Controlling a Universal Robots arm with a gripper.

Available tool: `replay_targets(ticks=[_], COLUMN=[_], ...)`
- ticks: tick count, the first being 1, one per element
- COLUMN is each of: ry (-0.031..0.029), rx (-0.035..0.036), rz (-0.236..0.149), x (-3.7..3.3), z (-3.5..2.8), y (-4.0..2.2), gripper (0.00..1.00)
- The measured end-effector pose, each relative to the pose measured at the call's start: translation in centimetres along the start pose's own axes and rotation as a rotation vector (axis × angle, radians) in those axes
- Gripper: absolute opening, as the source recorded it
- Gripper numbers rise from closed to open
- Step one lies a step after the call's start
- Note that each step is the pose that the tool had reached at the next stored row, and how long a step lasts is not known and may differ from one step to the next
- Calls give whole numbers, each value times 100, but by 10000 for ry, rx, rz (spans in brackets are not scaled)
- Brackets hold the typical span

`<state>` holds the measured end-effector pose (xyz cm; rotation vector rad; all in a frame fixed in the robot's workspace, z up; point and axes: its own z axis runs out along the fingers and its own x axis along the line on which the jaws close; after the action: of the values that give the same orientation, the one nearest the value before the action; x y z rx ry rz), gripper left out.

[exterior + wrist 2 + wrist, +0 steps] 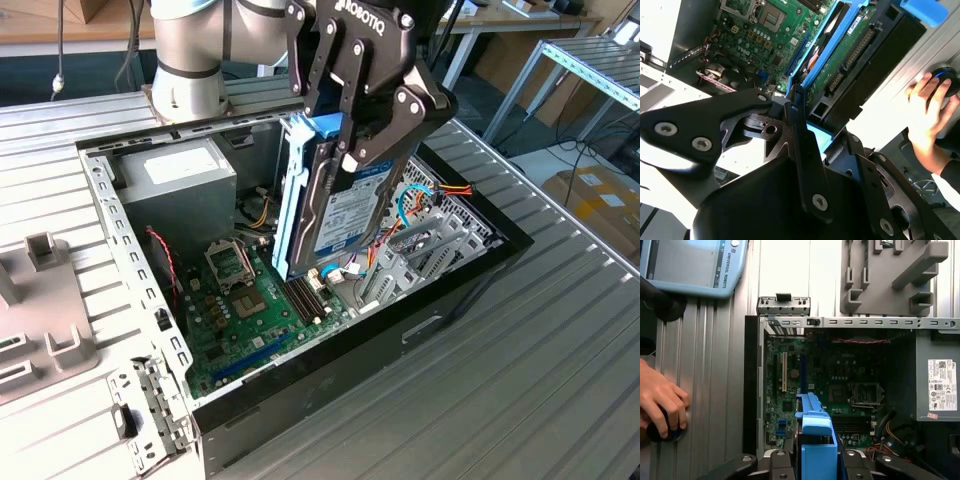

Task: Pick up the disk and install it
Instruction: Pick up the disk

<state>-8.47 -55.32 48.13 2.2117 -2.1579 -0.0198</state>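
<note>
I get soft, even light from overhead in the exterior view, so the ribbed table (560,330) carries a pale sheen and no hard shadows. The open computer case (330,370) is dimmer inside, darkest along the wall beside the power supply (185,180). The white label on the disk (345,215) is bright without glare, while the black gripper (335,140) swallows most detail. In the second wrist view the table washes out to near white. In the first wrist view it is bright too, and the case's corner below the power supply sinks into deep shadow.
</note>
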Motion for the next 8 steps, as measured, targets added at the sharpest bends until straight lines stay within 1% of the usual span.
replay_targets(ticks=[8], ry=[33], rx=[0], rz=[1], x=[3], z=[1], y=[-100], gripper=[37])
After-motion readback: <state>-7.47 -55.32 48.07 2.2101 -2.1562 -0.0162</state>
